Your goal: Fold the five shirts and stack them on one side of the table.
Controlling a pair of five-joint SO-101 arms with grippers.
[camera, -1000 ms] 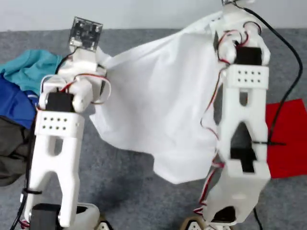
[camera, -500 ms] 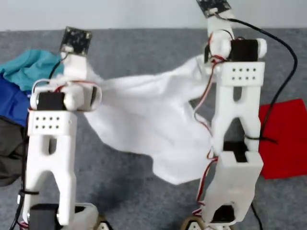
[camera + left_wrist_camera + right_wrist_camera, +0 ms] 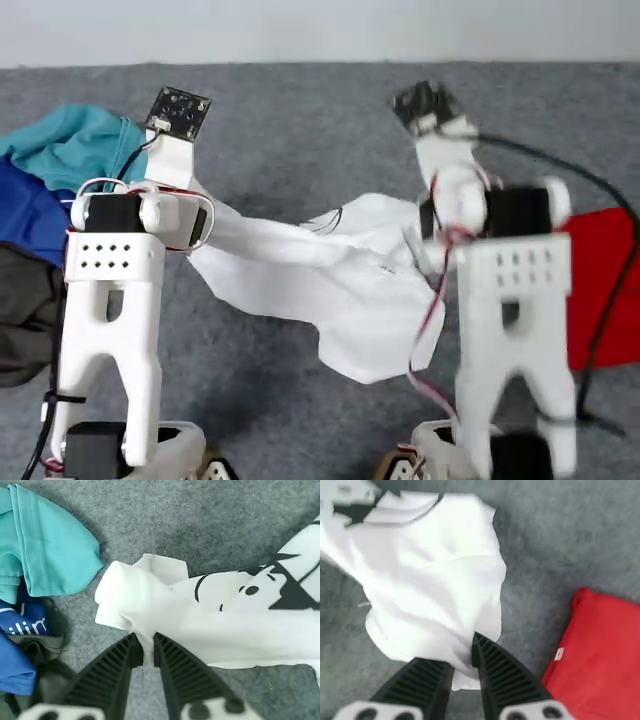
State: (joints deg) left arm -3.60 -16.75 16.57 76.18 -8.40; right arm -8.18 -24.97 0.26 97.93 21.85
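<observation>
Two pinches, one shirt: the left gripper had its jaws closed on a bunched edge of the white shirt, and the right gripper was nipped shut on the opposite edge. A second before, that shirt hung high and wide between them like a sheet. Half a second before, it was already sagging. Now only its near part was down on the grey table, rumpled, with the right arm drawn well back toward the near edge.

By my reading the spread-and-lay step was nearly over, though the cloth was coming down bunched rather than flat, so a tidy fold looked some smoothing away. The shirt's long axis ran across the table from one gripper to the other, with a loose flap trailing toward the near side and black print facing up near the middle. Collar or hem leading? Could not tell.

The red shirt lay flat just beside the right arm. The teal shirt, blue shirt and dark shirt sat heaped at the left edge, unfolded.
</observation>
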